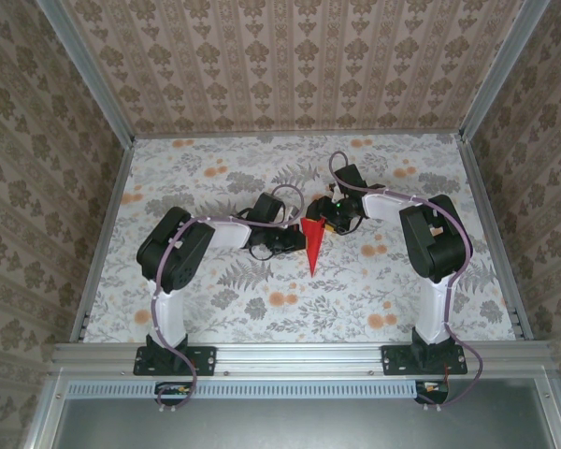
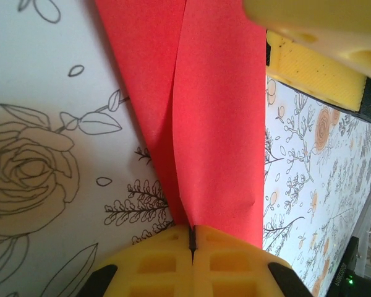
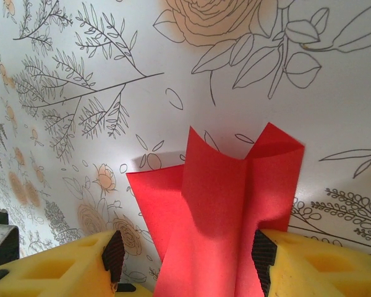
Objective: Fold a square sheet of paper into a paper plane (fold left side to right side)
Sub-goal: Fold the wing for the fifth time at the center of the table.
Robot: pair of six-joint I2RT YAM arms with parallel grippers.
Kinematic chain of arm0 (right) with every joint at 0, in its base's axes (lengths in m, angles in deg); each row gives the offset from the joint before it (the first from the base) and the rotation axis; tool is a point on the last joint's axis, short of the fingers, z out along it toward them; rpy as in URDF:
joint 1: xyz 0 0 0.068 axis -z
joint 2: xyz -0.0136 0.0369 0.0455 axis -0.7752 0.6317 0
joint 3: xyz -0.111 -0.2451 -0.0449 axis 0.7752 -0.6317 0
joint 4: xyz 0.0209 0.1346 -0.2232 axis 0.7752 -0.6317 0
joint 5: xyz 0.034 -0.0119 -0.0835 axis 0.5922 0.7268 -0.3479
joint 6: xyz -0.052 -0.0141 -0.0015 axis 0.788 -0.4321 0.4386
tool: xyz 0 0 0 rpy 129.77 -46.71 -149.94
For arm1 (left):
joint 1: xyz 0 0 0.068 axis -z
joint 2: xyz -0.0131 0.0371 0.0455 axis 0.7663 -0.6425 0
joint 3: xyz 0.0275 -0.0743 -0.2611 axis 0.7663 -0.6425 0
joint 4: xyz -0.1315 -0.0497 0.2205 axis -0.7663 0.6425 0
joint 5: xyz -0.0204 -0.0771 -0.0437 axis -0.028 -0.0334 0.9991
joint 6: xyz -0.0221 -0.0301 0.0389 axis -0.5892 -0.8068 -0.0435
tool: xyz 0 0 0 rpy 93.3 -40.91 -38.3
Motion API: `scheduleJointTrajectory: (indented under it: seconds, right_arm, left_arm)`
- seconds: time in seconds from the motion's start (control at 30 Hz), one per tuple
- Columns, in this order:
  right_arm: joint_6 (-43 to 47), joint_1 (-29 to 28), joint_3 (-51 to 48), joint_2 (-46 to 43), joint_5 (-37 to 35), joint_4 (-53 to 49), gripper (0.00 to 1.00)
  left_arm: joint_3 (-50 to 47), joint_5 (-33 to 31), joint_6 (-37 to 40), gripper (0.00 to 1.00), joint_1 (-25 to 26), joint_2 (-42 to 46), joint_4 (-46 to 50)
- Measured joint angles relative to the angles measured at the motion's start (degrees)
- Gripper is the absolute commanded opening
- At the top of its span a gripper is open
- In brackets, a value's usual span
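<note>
Paper plane [image 1: 311,245] between inward-bent arms [image 1: 173,248] (left tool [image 2: 193,238] clamped on)

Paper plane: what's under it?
The tablecloth shows on all sides of the paper plane, which lies on it. Whatever sits directly beneath is covered by the red paper.

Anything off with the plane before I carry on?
Yes: the wide end of the paper plane is splayed, its flaps standing up unevenly off the tablecloth between the fingers of the open right gripper.
</note>
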Motion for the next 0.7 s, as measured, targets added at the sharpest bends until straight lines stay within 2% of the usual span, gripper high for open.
scheduleJointTrajectory:
  seconds: [0.7]
  right_arm:
    - [0.2,-0.1,0.3,0.2,0.0,-0.2,0.62]
  left_arm:
    - [0.8,-0.7,2.8,0.00,0.0,0.0,1.2]
